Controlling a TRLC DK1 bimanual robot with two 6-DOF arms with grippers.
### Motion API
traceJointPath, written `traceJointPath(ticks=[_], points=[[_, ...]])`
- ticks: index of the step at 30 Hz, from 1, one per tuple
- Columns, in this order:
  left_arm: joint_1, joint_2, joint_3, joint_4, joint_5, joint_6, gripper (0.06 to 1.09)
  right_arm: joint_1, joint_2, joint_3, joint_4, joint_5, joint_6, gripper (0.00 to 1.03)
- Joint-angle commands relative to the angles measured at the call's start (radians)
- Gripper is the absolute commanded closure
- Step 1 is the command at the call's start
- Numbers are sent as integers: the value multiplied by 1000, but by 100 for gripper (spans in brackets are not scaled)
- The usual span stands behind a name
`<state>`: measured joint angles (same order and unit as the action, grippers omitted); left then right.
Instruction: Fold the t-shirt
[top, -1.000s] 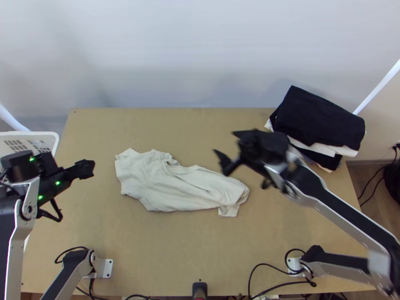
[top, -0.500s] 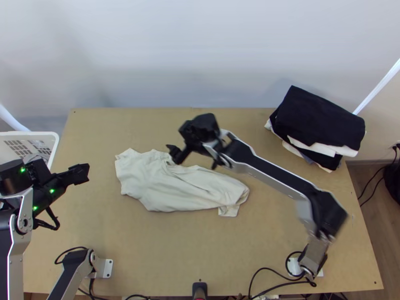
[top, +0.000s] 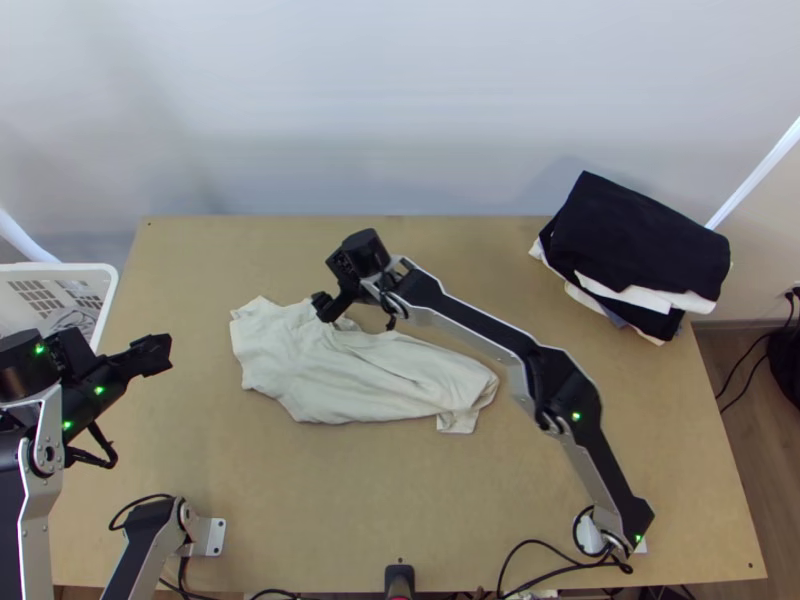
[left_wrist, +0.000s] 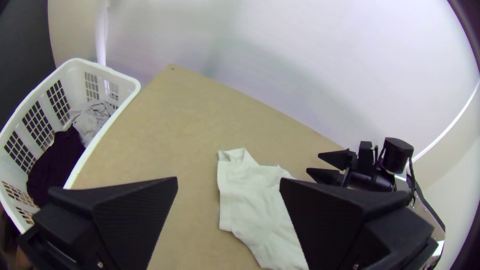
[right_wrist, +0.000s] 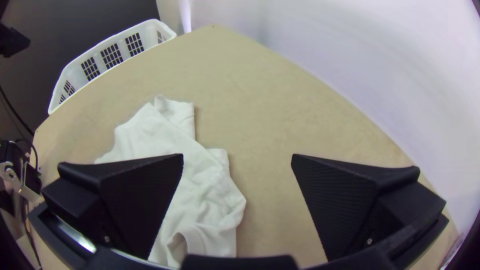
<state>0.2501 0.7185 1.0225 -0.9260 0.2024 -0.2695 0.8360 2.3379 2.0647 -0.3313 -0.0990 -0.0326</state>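
A pale cream t-shirt (top: 370, 375) lies bunched and elongated across the middle of the table, wrinkled, with a small flap at its lower right end. My right gripper (top: 326, 306) is over the shirt's upper edge; in the right wrist view the same gripper (right_wrist: 237, 162) stands open, the shirt (right_wrist: 200, 200) partly behind one finger. Off to the shirt's left, near the basket, is my left gripper (top: 158, 354). The left wrist view has that gripper (left_wrist: 228, 185) open with nothing between its fingers, and the shirt (left_wrist: 255, 210) lies beyond.
A stack of folded dark and white clothes (top: 640, 240) sits at the table's back right corner. A white basket (left_wrist: 112, 75) holding dark and grey cloth stands beside the left edge. Cables (top: 540, 575) run along the near edge.
My right gripper has swept left from the right side of the table to the shirt's upper edge. The left arm has drawn back slightly to the left. The shirt lies as before.
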Motion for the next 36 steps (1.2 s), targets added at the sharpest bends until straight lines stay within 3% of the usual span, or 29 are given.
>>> traceJointPath(ticks=[1, 8, 14, 27, 28, 31, 33, 34, 36], points=[[9, -10, -22, -8, 12, -7, 10, 15, 104, 167, -97, -18, 26, 4], [9, -8, -38, 7, 14, -13, 10, 43, 172, 213, -123, -31, 31, 6], [11, -7, -42, 9, 12, -13, 10, 54, 204, 221, -121, -31, 48, 16], [9, -7, -44, 13, 12, -13, 10, 55, 259, 238, -112, -31, 54, 16], [11, -7, -44, 13, 12, -13, 10, 55, 261, 238, -112, -31, 54, 20], [9, -5, -47, 13, 12, -11, 10, 54, 262, 238, -101, -31, 54, 64], [9, -5, -48, 15, 12, -10, 10, 54, 259, 238, -98, -31, 56, 86], [9, -5, -48, 16, 12, -10, 10, 54, 258, 238, -95, -31, 54, 93], [9, -4, -50, 21, 12, -10, 10, 54, 251, 238, -92, -30, 54, 92]])
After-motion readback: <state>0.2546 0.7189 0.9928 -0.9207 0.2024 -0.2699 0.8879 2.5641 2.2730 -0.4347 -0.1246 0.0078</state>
